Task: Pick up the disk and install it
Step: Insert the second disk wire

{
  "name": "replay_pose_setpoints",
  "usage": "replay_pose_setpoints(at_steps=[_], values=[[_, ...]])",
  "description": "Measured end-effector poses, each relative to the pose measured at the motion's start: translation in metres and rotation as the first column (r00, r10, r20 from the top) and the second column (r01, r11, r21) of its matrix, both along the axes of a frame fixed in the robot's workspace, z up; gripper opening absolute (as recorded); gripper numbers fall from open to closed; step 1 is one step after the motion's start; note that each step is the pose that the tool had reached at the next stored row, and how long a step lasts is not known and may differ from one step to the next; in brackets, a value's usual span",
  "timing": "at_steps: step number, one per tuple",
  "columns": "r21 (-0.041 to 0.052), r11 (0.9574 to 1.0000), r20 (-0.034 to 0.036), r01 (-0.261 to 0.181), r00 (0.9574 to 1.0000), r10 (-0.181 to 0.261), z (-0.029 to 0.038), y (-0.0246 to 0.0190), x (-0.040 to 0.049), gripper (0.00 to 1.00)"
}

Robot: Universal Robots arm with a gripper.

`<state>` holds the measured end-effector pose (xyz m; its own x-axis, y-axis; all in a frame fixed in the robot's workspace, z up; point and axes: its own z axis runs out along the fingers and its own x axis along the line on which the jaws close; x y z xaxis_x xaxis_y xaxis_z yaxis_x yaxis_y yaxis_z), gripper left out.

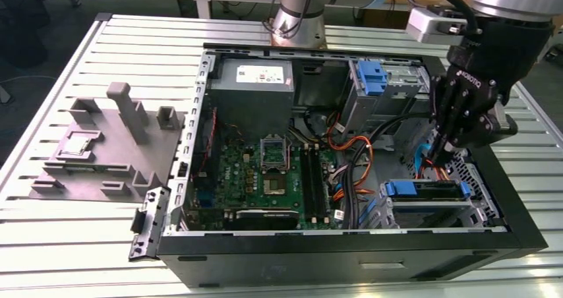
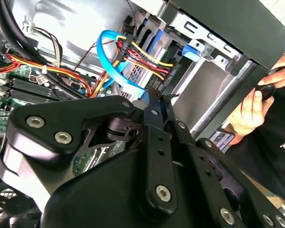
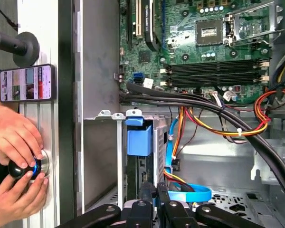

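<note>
— What's sitting in the open computer case (image 1: 352, 245)?

— A green motherboard (image 1: 264, 173) lies flat across its floor, with a square socket and dark memory sticks beside it. At the far wall sits a grey boxy power supply (image 1: 250, 90) with a white sticker, and next to that a metal cage holding a blue plastic bracket (image 1: 374, 79). Bundles of red, orange, yellow and black wires (image 1: 352, 159) loop through the middle.

— And the disk?

— The disk (image 1: 425, 191) is in the drive bay at the near corner on the exterior view's right, its blue carrier frame showing at the end. In the first wrist view the blue tab of the disk (image 3: 138, 138) stands in the slot between sheet-metal rails, with a flat blue ribbon cable (image 3: 187, 194) curling just beside it.

— What's the hand doing?

— The gripper (image 1: 440, 158) hangs inside the case just above that bay — black, jointed, bolted links. In both wrist views its fingers (image 2: 154, 107) look pressed close together, but whether they pinch anything I can't tell.

— Anything outside the case?

— A grey moulded fixture (image 1: 110, 140) with upright posts rests on the slatted aluminium table (image 1: 79, 245). A person's hands (image 3: 16, 166) grip a knobbed controller on the table, near a phone (image 3: 26, 82).
</note>
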<state>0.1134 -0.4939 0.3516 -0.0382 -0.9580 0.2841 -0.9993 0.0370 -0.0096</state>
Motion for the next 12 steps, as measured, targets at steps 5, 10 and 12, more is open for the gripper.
replay_pose_setpoints(at_steps=[5,10,12], values=[[0.0000,1.0000,0.0096,-0.010,0.9999,0.010,-0.0017,-0.0031,-0.0037,0.16],[-0.0002,0.9999,0.0242,-0.016,0.9996,0.016,-0.0031,-0.0058,-0.0085,0.16],[-0.0006,0.9999,0.0339,-0.017,0.9993,0.017,-0.0033,-0.0067,-0.0102,0.16]])
